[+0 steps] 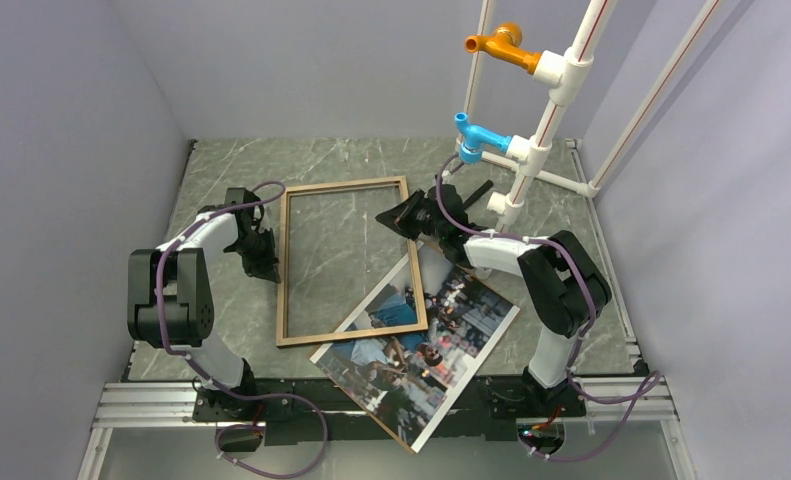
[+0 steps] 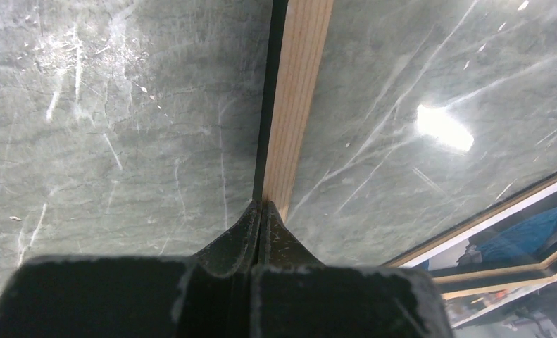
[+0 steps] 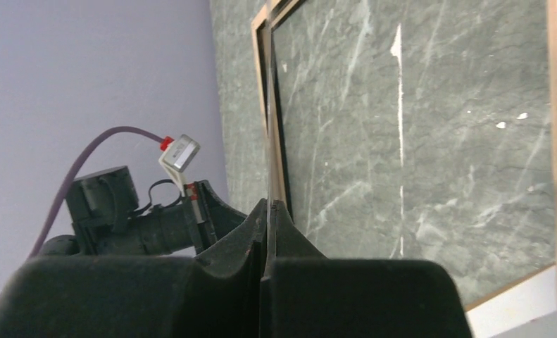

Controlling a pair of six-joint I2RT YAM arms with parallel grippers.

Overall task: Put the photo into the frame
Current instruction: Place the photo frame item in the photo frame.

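The frame (image 1: pixel 341 186) lies on the grey marbled table with its brown wood side up. Its near right corner rests over the photo (image 1: pixel 421 350), a colour street print lying face up and askew at the front. My left gripper (image 1: pixel 269 270) is shut, with its tips on the frame's left rail (image 2: pixel 296 91) in the left wrist view (image 2: pixel 263 205). My right gripper (image 1: pixel 396 218) is at the upper right rail. In the right wrist view (image 3: pixel 268 203) it is shut on the thin edge of a clear sheet. The photo also shows in the left wrist view (image 2: pixel 515 232).
A white pipe rack (image 1: pixel 546 120) with an orange fitting (image 1: pixel 496 45) and a blue fitting (image 1: pixel 476 135) stands at the back right, close behind my right arm. Purple walls close in three sides. The photo's near corner overhangs the metal base rail (image 1: pixel 151 405).
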